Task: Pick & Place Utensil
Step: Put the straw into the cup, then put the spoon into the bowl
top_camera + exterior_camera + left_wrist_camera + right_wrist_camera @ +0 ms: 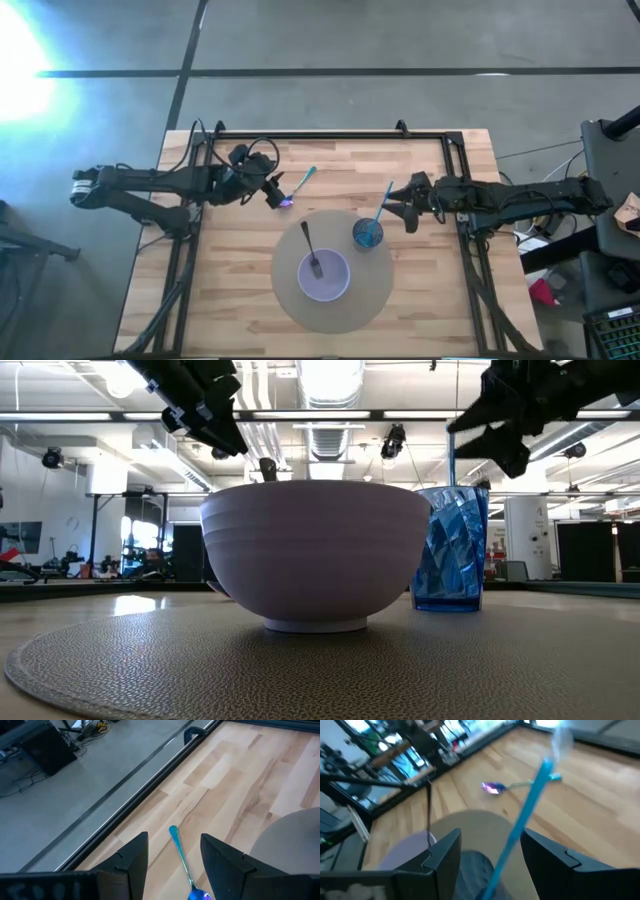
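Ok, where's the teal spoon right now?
In the high view the spoon lies on the bare wood left of centre, just beyond the round mat, with the open left hand right at its bowl.

Pale wood table, light and darker planks in strips, framed by black rails. Round grey placemat, finely pebbled in the low view. Lavender bowl holding a dark utensil. Faceted translucent blue cup with a bright blue utensil standing in it. Teal-handled spoon with an iridescent blue-violet bowl end. Black left gripper and black right gripper.
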Controlling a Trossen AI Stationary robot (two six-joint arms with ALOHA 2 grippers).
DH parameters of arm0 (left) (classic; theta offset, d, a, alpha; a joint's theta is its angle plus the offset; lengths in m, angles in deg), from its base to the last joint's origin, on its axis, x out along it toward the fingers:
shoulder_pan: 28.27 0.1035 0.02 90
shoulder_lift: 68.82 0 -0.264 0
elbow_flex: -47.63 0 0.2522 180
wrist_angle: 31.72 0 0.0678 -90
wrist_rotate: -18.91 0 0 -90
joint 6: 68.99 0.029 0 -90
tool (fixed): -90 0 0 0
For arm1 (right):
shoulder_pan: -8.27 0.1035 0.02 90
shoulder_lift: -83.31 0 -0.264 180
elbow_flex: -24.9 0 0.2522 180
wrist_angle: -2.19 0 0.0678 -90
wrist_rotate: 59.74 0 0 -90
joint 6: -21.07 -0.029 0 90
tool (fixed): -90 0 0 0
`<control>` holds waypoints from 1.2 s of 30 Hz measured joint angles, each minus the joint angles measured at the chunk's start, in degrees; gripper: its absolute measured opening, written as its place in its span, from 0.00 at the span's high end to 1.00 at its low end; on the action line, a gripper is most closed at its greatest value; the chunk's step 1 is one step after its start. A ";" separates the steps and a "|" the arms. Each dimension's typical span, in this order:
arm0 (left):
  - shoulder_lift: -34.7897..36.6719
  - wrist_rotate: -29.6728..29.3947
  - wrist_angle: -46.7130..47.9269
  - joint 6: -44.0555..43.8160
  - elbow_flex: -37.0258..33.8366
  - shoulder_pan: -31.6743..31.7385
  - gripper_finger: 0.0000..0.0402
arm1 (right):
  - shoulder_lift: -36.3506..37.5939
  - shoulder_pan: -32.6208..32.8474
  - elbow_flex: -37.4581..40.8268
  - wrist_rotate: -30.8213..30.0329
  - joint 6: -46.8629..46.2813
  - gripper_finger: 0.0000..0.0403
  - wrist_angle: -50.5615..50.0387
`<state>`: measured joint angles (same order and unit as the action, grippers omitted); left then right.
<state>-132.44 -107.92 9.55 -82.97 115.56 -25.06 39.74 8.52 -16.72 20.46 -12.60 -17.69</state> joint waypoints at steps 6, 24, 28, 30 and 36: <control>0.00 0.00 0.00 0.00 0.00 0.06 0.57 | -0.02 -0.02 0.00 0.91 -2.42 0.50 -3.70; 0.00 8.13 -0.02 -2.05 0.00 5.44 0.57 | 0.02 0.71 0.00 12.50 -7.02 0.50 -5.93; 0.00 11.76 -0.01 -2.57 0.00 8.11 0.57 | 0.08 1.85 0.00 12.96 -7.33 0.50 -5.91; -0.20 13.63 -0.02 -2.69 0.00 9.44 0.57 | 0.09 2.55 0.00 13.25 -8.18 0.50 -5.91; -2.20 19.26 -0.02 -3.23 0.00 13.30 0.57 | 0.09 5.52 0.00 13.62 -9.80 0.50 -5.54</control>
<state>-134.64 -88.66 9.52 -86.20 115.56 -11.76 39.83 14.04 -16.72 34.08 -22.40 -23.23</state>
